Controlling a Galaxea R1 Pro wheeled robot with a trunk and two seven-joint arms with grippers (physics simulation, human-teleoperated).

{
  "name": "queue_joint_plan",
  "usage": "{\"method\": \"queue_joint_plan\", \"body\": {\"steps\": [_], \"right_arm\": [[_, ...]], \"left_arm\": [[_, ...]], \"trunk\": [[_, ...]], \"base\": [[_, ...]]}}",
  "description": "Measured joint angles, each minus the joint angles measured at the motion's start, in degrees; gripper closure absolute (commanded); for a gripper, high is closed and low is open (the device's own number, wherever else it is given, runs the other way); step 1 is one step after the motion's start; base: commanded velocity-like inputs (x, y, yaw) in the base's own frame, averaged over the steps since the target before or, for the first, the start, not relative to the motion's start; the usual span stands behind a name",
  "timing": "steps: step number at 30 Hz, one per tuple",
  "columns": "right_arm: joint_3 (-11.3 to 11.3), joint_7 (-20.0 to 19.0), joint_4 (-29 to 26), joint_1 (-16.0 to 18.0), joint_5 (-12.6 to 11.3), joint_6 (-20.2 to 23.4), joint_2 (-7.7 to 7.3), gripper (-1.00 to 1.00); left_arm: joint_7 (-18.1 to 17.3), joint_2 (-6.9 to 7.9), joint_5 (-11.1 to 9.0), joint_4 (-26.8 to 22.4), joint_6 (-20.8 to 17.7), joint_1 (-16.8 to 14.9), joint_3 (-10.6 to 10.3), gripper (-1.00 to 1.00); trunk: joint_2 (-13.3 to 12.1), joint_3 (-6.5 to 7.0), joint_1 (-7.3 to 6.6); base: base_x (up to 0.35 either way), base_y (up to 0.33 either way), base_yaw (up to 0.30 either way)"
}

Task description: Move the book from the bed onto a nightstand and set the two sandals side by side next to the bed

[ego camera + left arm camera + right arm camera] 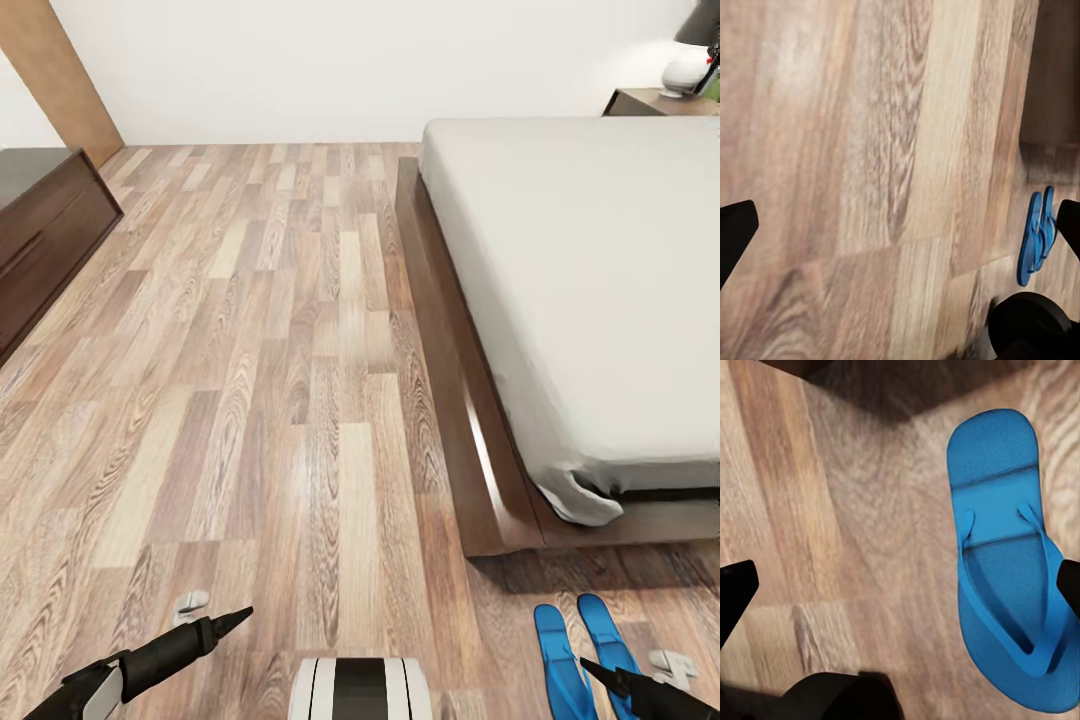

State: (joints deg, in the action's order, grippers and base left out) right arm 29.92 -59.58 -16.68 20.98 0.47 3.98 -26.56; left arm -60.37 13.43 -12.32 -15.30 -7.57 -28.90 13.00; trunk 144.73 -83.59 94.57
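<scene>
**Sandals lying together at the foot corner of the bed**

The bed [580, 300] is being taken as the landmark. Its grey mattress [590, 270] is being carried by a dark wooden frame [450, 400], and nothing is being seen lying on the part of the mattress that is in view. Beyond the bed's far end, against the white wall, a nightstand [650, 101] is being shown; a white rounded object [686, 70] is being borne on its top, but what it is cannot be told.

The two sandals [585, 655] are being shown flat on the plank floor [280, 400], just off the bed's near corner. They are lying side by side and close together, soles down, straps up. In the left wrist view the pair [1038, 234] is being seen near the frame's dark corner [1050, 75]. In the right wrist view one sandal [1009, 555] is being shown from above, with the frame's shadowed corner near one of its ends.

Across the floor from the bed, a long dark cabinet [40, 240] is being seen by the wall.

The left gripper [235, 618] is being held over bare floor, well away from the bed, with its fingers spread apart and nothing between them. The right gripper [600, 672] is being held just over the sandals, fingers likewise spread wide and gripping nothing.
</scene>
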Motion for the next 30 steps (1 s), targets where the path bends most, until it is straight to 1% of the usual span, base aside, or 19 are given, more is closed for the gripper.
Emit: {"method": "queue_joint_plan", "body": {"steps": [26, 30], "right_arm": [[0.0, 0.1, 0.1, 0.0, 0.1, -0.2, 0.00, -1.00], [-0.1, 0.1, 0.6, 0.0, 0.2, -0.2, 0.18, -1.00]], "left_arm": [[0.1, 0.00, 0.0, 0.0, 0.0, 0.0, 0.0, -1.00], [0.2, -0.04, 0.0, 0.0, 0.0, 0.0, 0.0, -1.00]], "trunk": [[-0.3, 5.76, -0.67], [-0.4, 6.65, -0.77]], "base": [[0.000, 0.000, 0.000], [0.000, 0.000, 0.000]]}}
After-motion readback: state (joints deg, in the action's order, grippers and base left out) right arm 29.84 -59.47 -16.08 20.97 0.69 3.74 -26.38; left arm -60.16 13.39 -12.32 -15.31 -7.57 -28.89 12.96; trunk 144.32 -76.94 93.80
